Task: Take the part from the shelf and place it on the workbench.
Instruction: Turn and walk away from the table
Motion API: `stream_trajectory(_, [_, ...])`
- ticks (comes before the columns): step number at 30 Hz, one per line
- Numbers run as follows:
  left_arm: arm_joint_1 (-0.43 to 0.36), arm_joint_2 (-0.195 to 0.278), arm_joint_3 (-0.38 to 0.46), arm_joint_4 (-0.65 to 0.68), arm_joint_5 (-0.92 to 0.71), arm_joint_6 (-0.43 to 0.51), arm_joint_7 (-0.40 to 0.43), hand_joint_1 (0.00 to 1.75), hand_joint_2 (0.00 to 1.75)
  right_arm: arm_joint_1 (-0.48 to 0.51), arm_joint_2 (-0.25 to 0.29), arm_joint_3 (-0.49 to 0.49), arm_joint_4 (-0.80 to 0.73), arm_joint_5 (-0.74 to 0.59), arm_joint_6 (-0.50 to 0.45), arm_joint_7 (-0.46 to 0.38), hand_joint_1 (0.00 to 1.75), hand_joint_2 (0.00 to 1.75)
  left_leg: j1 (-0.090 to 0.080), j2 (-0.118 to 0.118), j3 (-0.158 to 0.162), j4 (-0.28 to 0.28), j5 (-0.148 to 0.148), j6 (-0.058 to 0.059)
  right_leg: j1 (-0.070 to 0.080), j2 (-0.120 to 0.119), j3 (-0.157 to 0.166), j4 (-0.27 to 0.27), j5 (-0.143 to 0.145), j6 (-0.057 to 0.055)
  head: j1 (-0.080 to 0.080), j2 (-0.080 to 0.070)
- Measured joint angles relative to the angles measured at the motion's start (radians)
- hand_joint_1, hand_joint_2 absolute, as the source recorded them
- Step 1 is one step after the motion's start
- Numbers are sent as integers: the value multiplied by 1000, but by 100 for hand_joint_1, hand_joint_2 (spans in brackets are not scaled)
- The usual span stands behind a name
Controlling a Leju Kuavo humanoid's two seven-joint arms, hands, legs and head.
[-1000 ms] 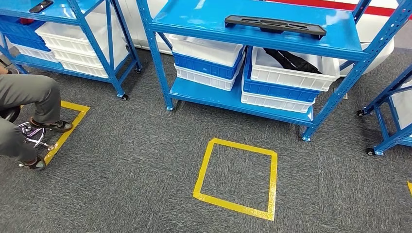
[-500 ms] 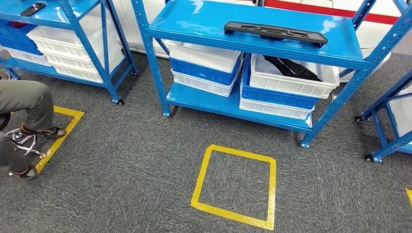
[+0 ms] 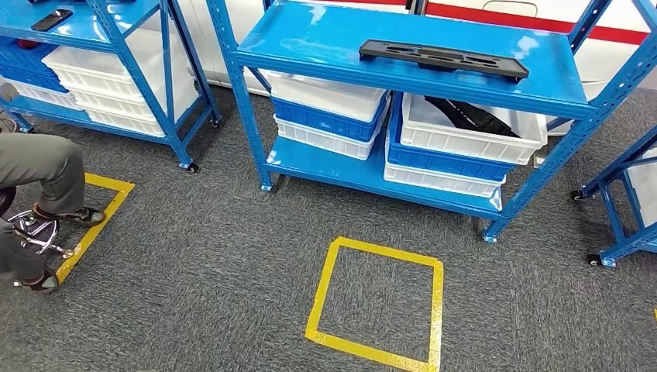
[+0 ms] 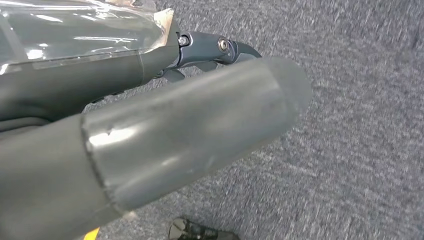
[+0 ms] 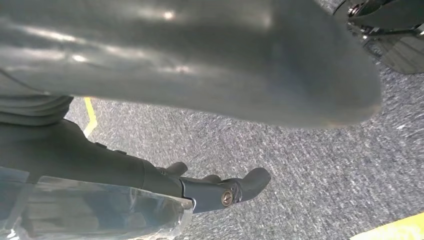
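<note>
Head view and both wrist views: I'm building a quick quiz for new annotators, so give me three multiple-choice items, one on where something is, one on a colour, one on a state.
1. Where does the black part lie?
A. on the top level of the middle blue shelf
B. inside a white bin
C. on the carpet

2. What colour is the tape square on the carpet?
A. red
B. yellow
C. white

3. What are the left hand and right hand holding?
A. the black part
B. a bin
C. nothing

Key: 1 A, the part rests flat on the top board. 2 B, the outline is yellow against grey carpet. 3 C, both wrist views show the hands over bare carpet with nothing between thumb and fingers.
</note>
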Motion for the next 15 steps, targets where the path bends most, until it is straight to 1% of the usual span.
stream_trajectory(1, [0, 0, 0, 0, 0, 0, 0, 0, 0, -1, 1, 0, 0, 1, 0, 0, 0, 0, 2, 1, -9, 24, -17, -6, -4, 1, 3, -2, 1, -6, -2, 0])
stream_trajectory(2, [0, 0, 0, 0, 0, 0, 0, 0, 0, -2, 2, -1, 0, 2, 0, 0, 0, 0, 6, 2, -29, 67, -44, -13, -8, 1, 5, -4, 1, -11, -3, 0])
stream_trajectory(4, [-1, 0, 1, 0, 0, 1, 0, 0, 0, -2, 1, -2, 0, 3, 0, 0, 0, 0, 13, 2, -93, 197, -107, -25, -7, 2, 7, -4, -2, -17, -5, 0])
stream_trajectory(5, [0, 1, 1, 0, 0, 1, 0, 0, 0, -2, 1, -3, 0, 3, 0, 0, 0, 0, 17, 2, -122, 249, -123, -30, -7, 3, 8, -4, -3, -17, -4, 0])
stream_trajectory(6, [0, 1, 1, 0, 0, 1, 0, 0, 0, -1, 1, -4, 0, 3, 1, 0, 0, 0, 20, 3, -139, 272, -120, -33, -8, 5, 9, -3, -4, -18, -5, 0])
stream_trajectory(7, [0, 1, 2, 0, 0, 1, 0, 0, 0, -1, 1, -5, 0, 3, 1, 0, 0, 0, 23, 3, -134, 251, -95, -35, -8, 8, 11, -3, -5, -18, -5, 0])
stream_trajectory(8, [0, 1, 2, 0, 0, 1, 0, 0, 0, -2, 2, -5, 0, 3, 2, 0, 0, 0, 26, 2, -110, 195, -56, -34, -8, 11, 13, -3, -7, -16, -5, 0])
stream_trajectory(9, [0, 1, 2, 0, 0, 1, 0, 0, 0, -3, 2, -6, 0, 3, 4, 0, 0, 0, 28, 0, -77, 122, -20, -33, -9, 15, 16, -4, -9, -14, -5, 0])
stream_trajectory(10, [0, 2, 2, 0, 0, 2, 0, 0, 0, -4, 2, -6, 0, 4, 6, 1, 0, 0, 28, -3, -46, 58, 6, -30, -6, 19, 18, -3, -11, -9, -5, 0])
stream_trajectory(11, [-1, 2, 2, 0, 0, 2, 0, 0, 0, -5, 2, -6, 0, 4, 7, 1, 0, 0, 26, -5, -26, 17, 18, -27, -5, 22, 19, -3, -13, -5, -5, 0])
stream_trajectory(12, [-1, 2, 2, 0, 0, 2, 1, 0, 0, -5, 2, -6, 0, 4, 8, 2, 0, 0, 23, -7, -17, 0, 18, -23, -3, 23, 19, -4, -14, 1, -5, 0])
stream_trajectory(13, [-1, 2, 2, 0, 0, 2, 1, 0, 0, -5, 2, -6, 0, 4, 9, 3, 0, 0, 18, -6, -16, -2, 16, -18, -2, 24, 18, -6, -14, 7, -5, 0])
stream_trajectory(15, [-1, 1, 2, 0, 0, 3, 1, 0, 0, -5, 2, -7, 0, 4, 10, 3, 0, 0, 16, -1, -10, -14, 22, -2, -1, 22, 16, -5, -17, 20, -4, 0])
